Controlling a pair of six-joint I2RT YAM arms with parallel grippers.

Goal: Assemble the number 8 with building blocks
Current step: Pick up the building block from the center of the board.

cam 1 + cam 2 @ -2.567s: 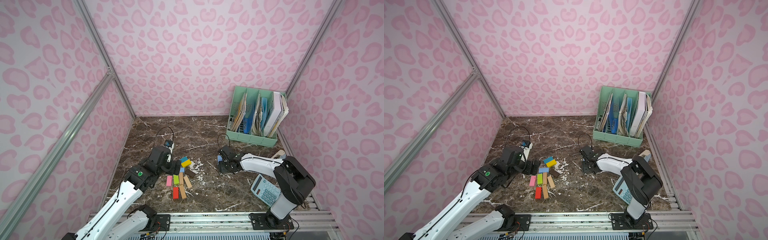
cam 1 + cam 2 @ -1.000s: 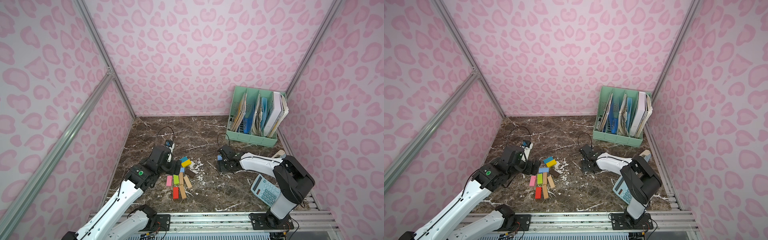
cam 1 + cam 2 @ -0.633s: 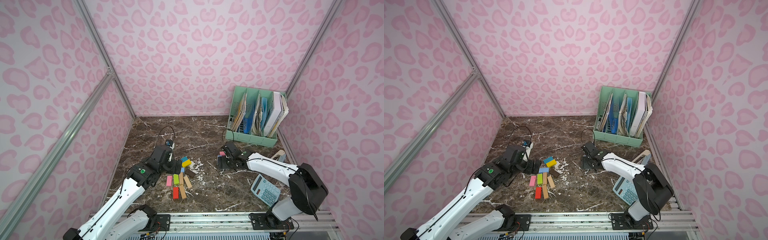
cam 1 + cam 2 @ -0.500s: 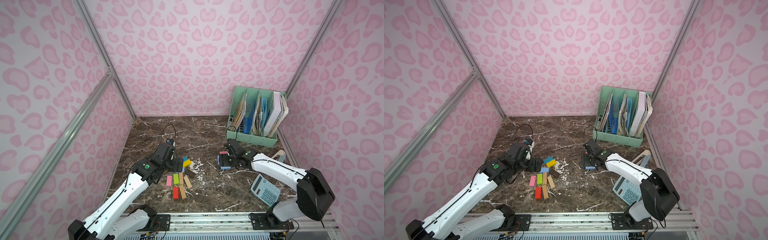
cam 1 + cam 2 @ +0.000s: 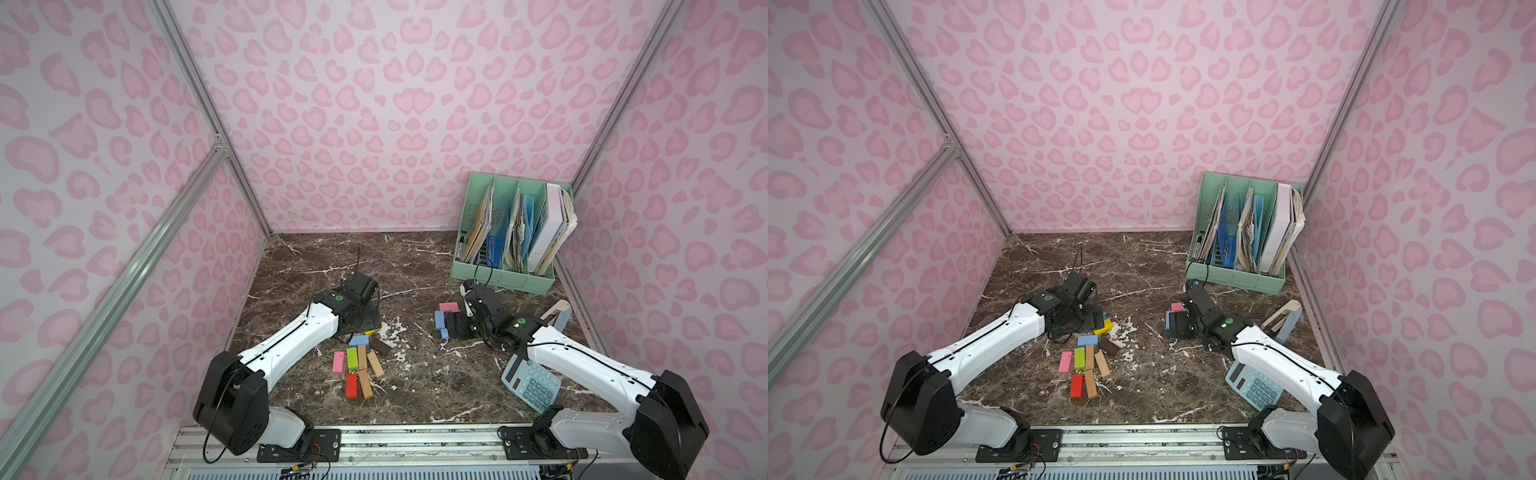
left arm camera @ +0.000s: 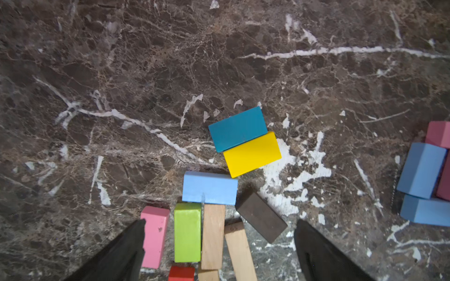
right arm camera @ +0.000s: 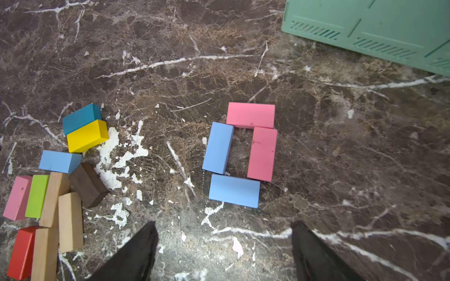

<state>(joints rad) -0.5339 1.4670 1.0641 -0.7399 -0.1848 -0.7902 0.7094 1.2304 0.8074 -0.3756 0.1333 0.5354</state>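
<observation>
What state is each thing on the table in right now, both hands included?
block ring: four blocks flat, forming one loop.
loose blocks: unused, bunched together.
calculator: lying flat, face up.
file rack: upright, filled with folders.
left hand: open, empty, over the loose blocks.
right hand: open, empty, by the block ring.

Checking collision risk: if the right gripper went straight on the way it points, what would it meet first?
Probably the light blue block nearest its open fingers, though depth is unclear.
</observation>
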